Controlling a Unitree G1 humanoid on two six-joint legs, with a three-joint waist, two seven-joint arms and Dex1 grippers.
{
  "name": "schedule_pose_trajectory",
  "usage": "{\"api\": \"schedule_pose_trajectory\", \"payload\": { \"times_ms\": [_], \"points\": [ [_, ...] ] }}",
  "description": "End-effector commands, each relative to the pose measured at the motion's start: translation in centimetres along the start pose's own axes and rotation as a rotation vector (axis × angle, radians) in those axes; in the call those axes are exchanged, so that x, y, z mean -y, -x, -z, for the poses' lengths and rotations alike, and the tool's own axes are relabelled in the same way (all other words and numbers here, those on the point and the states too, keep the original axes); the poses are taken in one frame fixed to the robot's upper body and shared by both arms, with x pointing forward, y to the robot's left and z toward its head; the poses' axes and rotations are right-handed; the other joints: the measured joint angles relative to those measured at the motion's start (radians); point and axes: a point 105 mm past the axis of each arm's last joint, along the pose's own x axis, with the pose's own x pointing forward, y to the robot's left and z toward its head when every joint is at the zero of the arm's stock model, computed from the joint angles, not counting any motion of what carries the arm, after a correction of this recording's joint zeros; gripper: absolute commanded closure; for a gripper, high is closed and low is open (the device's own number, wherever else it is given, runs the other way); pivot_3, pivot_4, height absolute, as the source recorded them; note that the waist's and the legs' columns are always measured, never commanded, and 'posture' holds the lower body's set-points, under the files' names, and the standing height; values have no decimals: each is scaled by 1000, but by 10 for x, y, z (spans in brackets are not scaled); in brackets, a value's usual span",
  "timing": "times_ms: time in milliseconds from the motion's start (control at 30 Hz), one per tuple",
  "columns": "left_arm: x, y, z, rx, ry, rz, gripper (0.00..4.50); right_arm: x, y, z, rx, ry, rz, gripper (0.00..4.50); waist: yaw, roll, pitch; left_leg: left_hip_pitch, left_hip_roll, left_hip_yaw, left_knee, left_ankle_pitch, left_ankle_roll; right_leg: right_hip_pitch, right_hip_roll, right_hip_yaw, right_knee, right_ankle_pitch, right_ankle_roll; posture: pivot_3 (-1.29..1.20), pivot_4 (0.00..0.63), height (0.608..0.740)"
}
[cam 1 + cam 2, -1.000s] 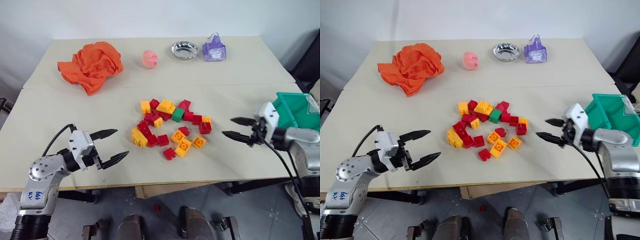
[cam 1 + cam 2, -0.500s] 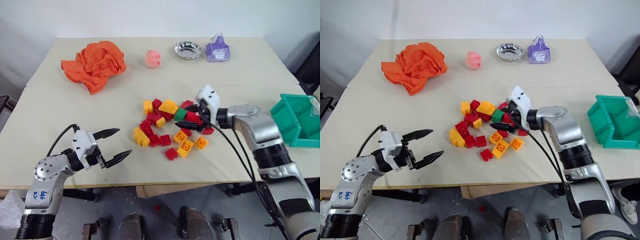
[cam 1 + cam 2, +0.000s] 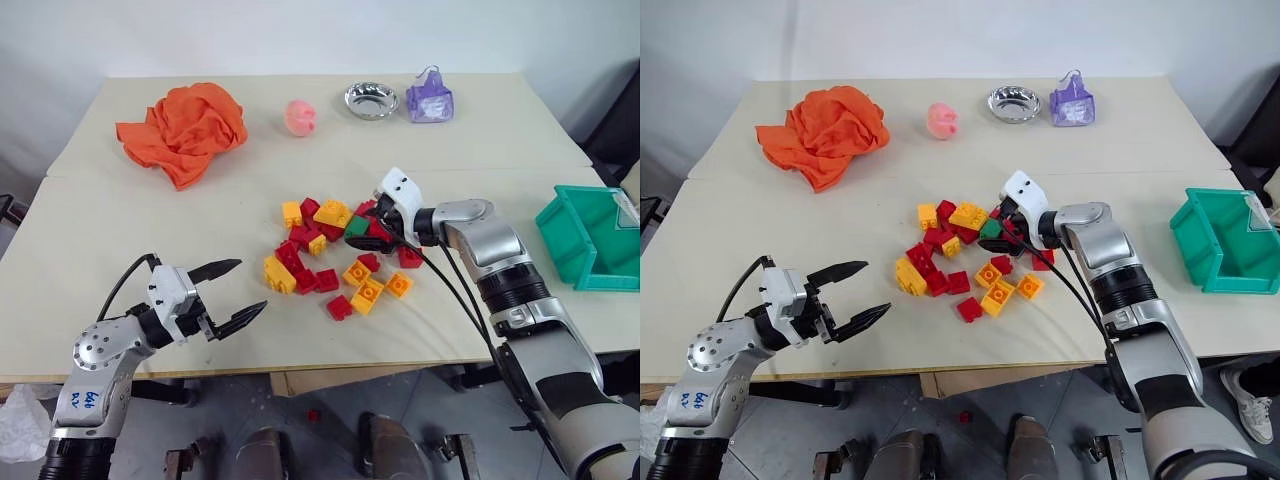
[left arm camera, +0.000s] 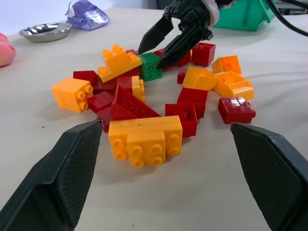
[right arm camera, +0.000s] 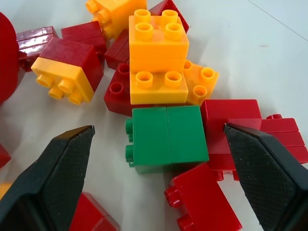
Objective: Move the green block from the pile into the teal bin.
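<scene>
Green block (image 5: 167, 135), the small dark green plastic studded brick, is what matters, but going big to small: the beige table (image 3: 150, 250) carries it all, and the teal rectangular plastic bin (image 3: 592, 235) sits at its right edge, well apart from the bricks. Mid-table is the loose pile of red and yellow-orange studded bricks (image 3: 340, 255).

So the green one's at the back of the pile, just right of its middle, lying on its side with studs pointing sideways toward bare table. It's touching a yellow-orange brick (image 5: 159, 62) and red ones. Looks about square from the right wrist view, so can't tell a long axis.

Right gripper (image 3: 362, 228) hangs right over it, fingers spread wide on either side, gripping nothing. Left gripper (image 3: 233, 295) is near the table's front-left, also wide open and empty.

No brand legible on any brick.
</scene>
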Motion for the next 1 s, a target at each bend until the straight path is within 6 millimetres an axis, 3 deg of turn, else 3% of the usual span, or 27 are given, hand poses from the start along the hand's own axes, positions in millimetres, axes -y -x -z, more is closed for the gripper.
{"api": "schedule_pose_trajectory", "payload": {
  "times_ms": [33, 200, 367, 500, 600, 667, 833, 933, 1000],
  "points": [
    [2, -5, -10, 30, -38, 32, 0, -9, -5, 1, -34, 26, -49, 650, -2, 0, 0, 0, 0, 0, 0, 0, 0, 0, 0, 0, 0, 0, 0, 0, 150, 740],
    [4, -14, -12, 44, -35, 78, 0, -11, -6, -1, -42, 59, -54, 2355, -3, 0, 0, 0, 0, 0, 0, 0, 0, 0, 0, 0, 0, 0, 0, 0, 150, 740],
    [4, -20, -13, 55, -34, 100, 0, -5, -1, -11, 36, 105, -8, 2477, -2, 0, 0, 0, 0, 0, 0, 0, 0, 0, 0, 0, 0, 0, 0, 0, 150, 740],
    [8, -27, -15, 73, -29, 131, 0, 2, 20, -25, 162, 155, 10, 2477, 1, 0, 0, -1, 0, 0, 0, 0, 0, 0, 0, 0, -1, 0, 0, 0, 150, 740],
    [12, -35, -17, 92, -19, 165, 0, 9, 55, -40, 315, 180, 21, 2477, 12, 0, 0, -1, 0, 0, 0, 0, 0, 0, 0, 0, -1, 0, 0, 0, 150, 740],
    [15, -42, -17, 102, -11, 191, 0, 19, 85, -39, 375, 214, 71, 2477, 18, 0, 0, -1, 0, 0, 0, 0, 0, 0, 0, 0, -2, 0, 0, 0, 150, 740],
    [23, -67, -20, 159, 9, 257, 0, 65, 184, -14, 406, 217, 430, 2477, 33, 0, 0, -1, -1, 0, 0, 0, 0, 1, 0, -1, -2, 0, 0, 0, 150, 740],
    [26, -78, -27, 209, -11, 273, 0, 76, 228, -1, 386, 218, 593, 2477, 38, 0, 0, -1, -1, 0, 0, 0, 0, 1, 0, -1, -4, 0, 0, 0, 150, 740],
    [29, -87, -35, 248, -1, 295, 0, 87, 272, 16, 331, 228, 782, 2477, 33, 0, 0, -1, -1, 0, 0, 0, 0, 1, 0, -1, -3, 0, 1, 0, 150, 740]
  ]
}}
